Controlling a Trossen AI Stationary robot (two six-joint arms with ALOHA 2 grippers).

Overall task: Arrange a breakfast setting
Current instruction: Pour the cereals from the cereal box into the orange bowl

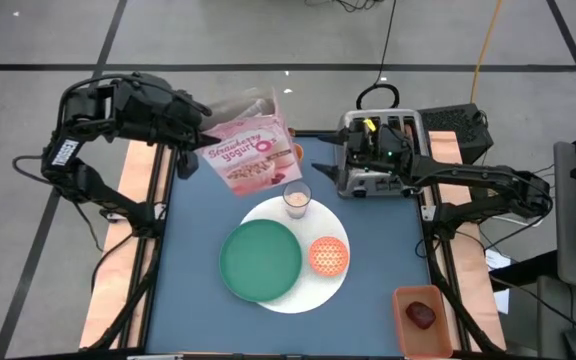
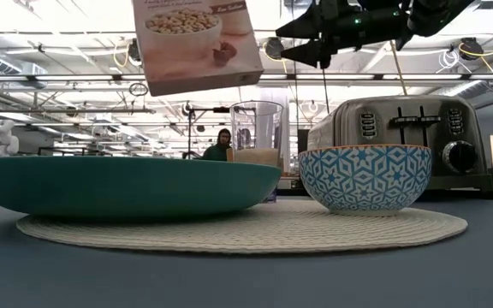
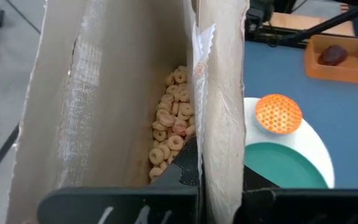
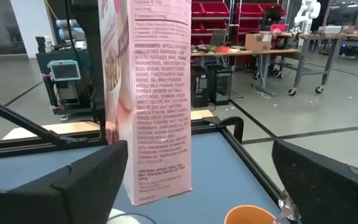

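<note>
While pinching the pink cardboard cereal bag [image 1: 250,152] aloft, left tool [image 1: 203,138] pressed tight | right tool [image 1: 330,167] spread wide, empty, beside it

The pink printed cereal bag [image 1: 251,152] looks like thin card or paper outside, with a crinkled, shiny lining [image 3: 86,93] inside. The silver four-slot toaster [image 2: 405,137] is brushed metal with a soft sheen, and the clear glass [image 2: 256,133] is smooth and glossy. The large round white placemat [image 2: 255,229] looks matt and woven, the teal-green plate [image 2: 118,184] smooth and satin, the small patterned bowl [image 2: 365,177] glazed.
</note>
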